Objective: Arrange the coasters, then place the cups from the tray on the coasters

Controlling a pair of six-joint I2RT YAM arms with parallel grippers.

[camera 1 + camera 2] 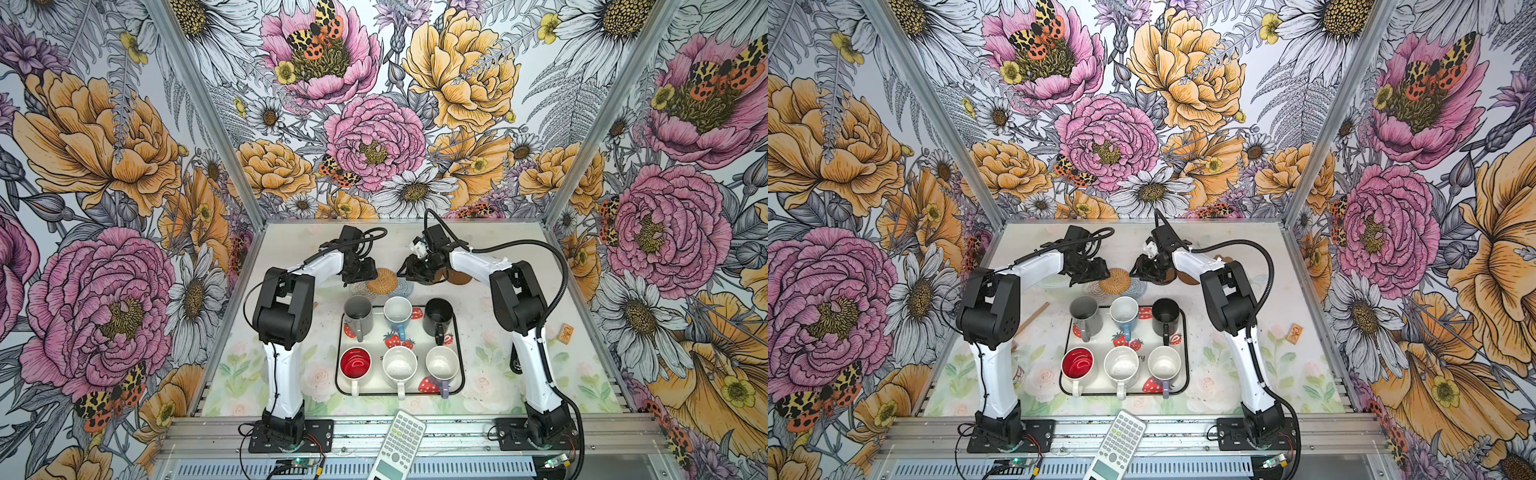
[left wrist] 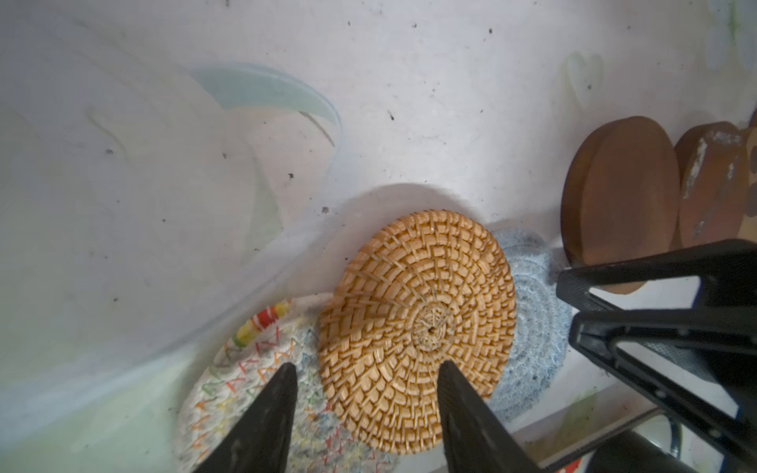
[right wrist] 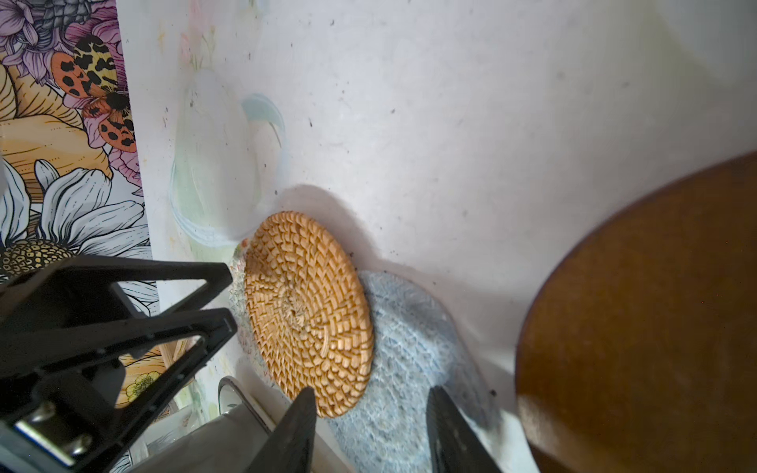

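I see both arms reaching past the tray [image 1: 376,328], where all six cups [image 1: 355,362] stand. The left gripper [image 2: 366,366], jaws apart and empty, hovers over the rattan coaster [image 2: 418,327], which overlaps the whitish coaster [image 2: 254,368] and the blue-grey coaster [image 2: 532,327] (a small heap). The right gripper [image 3: 370,393], likewise parted and empty, hangs over the blue-grey one, with the brown discs [image 2: 622,196] beside it. A calculator [image 1: 401,440] lies at the near edge.

Six cups [image 1: 399,365] stood upright in two rows on the strawberry-printed tray [image 1: 376,386], while beyond it the tan rattan coaster [image 1: 381,281] lay overlapping the whitish crochet coaster [image 2: 245,389] and the blue-grey crochet coaster [image 2: 532,327], two brown discs [image 2: 618,204] just beside.
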